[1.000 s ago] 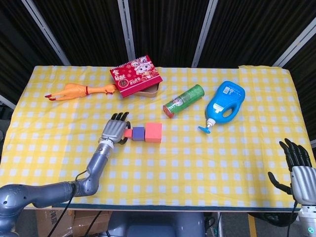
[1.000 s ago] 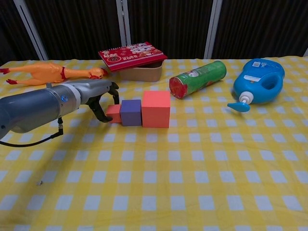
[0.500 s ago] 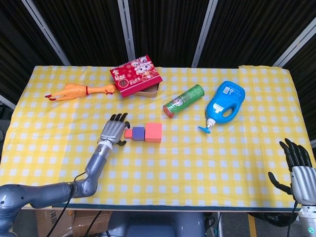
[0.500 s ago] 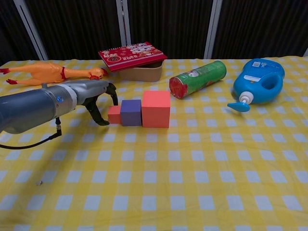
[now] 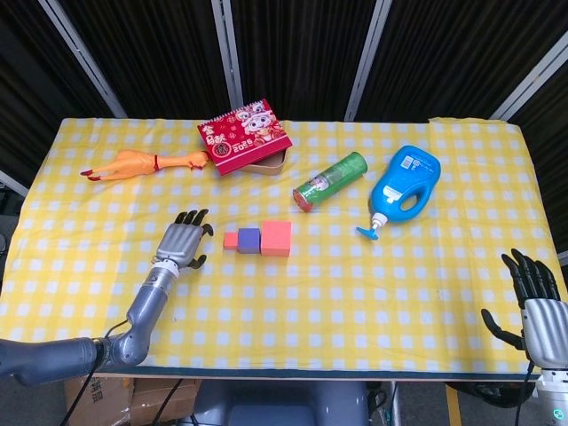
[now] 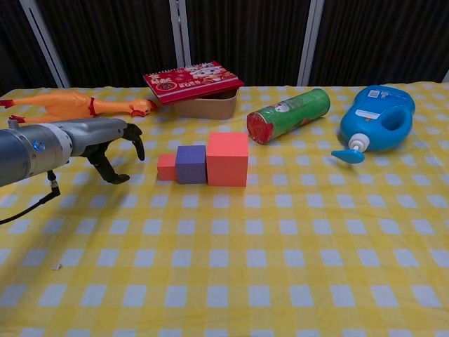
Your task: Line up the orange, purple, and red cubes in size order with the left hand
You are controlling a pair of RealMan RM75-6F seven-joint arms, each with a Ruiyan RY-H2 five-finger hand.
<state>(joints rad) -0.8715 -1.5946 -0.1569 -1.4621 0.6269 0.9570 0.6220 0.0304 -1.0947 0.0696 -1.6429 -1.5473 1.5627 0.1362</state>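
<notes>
With the small orange foam cube (image 6: 166,167), purple foam cube (image 6: 190,164) and large red foam cube (image 6: 227,159) lined up touching, the task is judged complete, the empty, spread-fingered left hand (image 6: 112,142) lying at their nine o'clock, so only withdrawal is called for.

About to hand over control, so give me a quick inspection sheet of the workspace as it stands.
Surface: yellow checked cloth, flat.
Job's things: small cube, purple cube, large cube in one row, smallest to largest.
Clutter: rubber chicken, red-lidded box, green can lying down, blue bottle.
Hands: left hand open, apart from the cubes; right hand open at the table edge.
Cables: one along the left arm.
Surroundings: dark curtains.
</notes>
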